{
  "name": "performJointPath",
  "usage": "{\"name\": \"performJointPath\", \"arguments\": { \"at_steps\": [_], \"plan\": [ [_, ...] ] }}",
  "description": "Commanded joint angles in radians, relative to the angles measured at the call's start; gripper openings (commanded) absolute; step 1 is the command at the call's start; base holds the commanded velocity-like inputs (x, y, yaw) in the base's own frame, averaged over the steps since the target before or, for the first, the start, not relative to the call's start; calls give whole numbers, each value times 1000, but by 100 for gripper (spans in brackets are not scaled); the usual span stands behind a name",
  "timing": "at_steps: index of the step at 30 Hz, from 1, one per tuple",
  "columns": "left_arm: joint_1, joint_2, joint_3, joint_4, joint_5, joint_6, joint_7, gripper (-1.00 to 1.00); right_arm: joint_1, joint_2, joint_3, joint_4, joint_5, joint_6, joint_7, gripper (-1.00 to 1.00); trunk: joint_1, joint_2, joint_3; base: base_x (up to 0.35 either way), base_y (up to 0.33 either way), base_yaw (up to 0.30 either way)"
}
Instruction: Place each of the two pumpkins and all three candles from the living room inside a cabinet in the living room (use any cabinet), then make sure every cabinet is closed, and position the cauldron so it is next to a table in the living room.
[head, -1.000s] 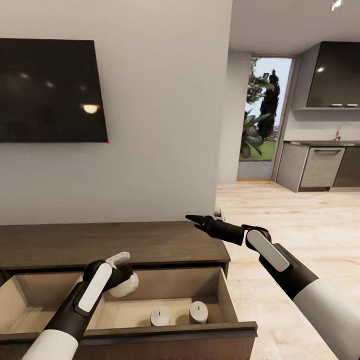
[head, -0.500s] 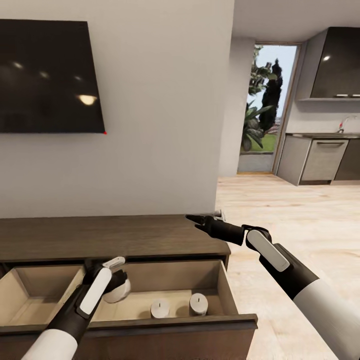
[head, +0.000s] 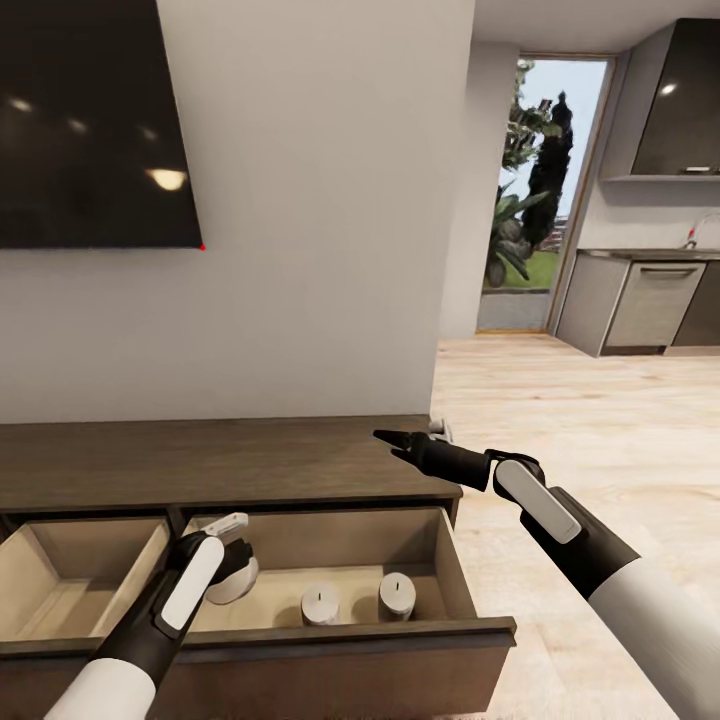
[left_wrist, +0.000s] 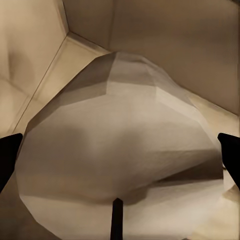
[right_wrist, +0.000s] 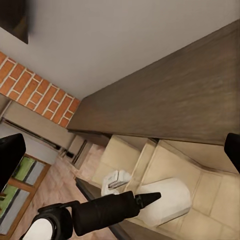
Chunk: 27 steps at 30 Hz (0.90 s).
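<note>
Two candles (head: 358, 600) stand in the open cabinet (head: 250, 470) drawer just beside my left hand (head: 232, 560), which pinches a third, pale candle (left_wrist: 120, 155) low inside that drawer. My right hand (head: 385, 437) hovers over the cabinet top, fingers spread open. Behind: grey wall, dark television (head: 90, 125), wood floor (head: 580, 420), and kitchen cupboards (head: 650, 310) cut off at the edge.

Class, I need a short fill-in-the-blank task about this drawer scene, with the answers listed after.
1. Two candles stand in the open ___ of the cabinet.
2. The left pincer holds a third ___ inside it.
3. The right pincer hovers above the cabinet's ___.
4. On the wall hangs a dark ___.

Answers: drawer; candle; top; screen
</note>
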Motion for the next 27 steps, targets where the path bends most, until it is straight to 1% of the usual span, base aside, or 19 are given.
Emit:
{"name": "performJointPath", "arguments": {
  "at_steps": [1, 6, 15, 21, 27],
  "plan": [
    [0, 1, -4, -3, 9, 1, 11, -100, -1, -1, 2, 0, -2, 1, 2, 100, 0, 0, -1, 0, 0, 0],
    [0, 1, -4, -8, 9, 1, 12, -100, -1, -1, 2, 0, -2, 1, 2, 100, 0, 0, -1, 0, 0, 0],
    [0, 0, -4, -10, 10, 1, 12, -100, -2, -4, 2, 0, -2, 1, 2, 100, 4, -3, -36, 0, 0, 0],
    [1, 2, -4, -10, 9, 1, 11, -100, -2, -14, 2, -2, -2, 2, 3, 100, 7, -4, -59, 0, 0, 0],
    [0, 5, -4, -10, 9, 1, 12, -100, -2, -16, 2, -4, -2, 1, 2, 100, 9, -5, -82, 0, 0, 0]
  ]
}}
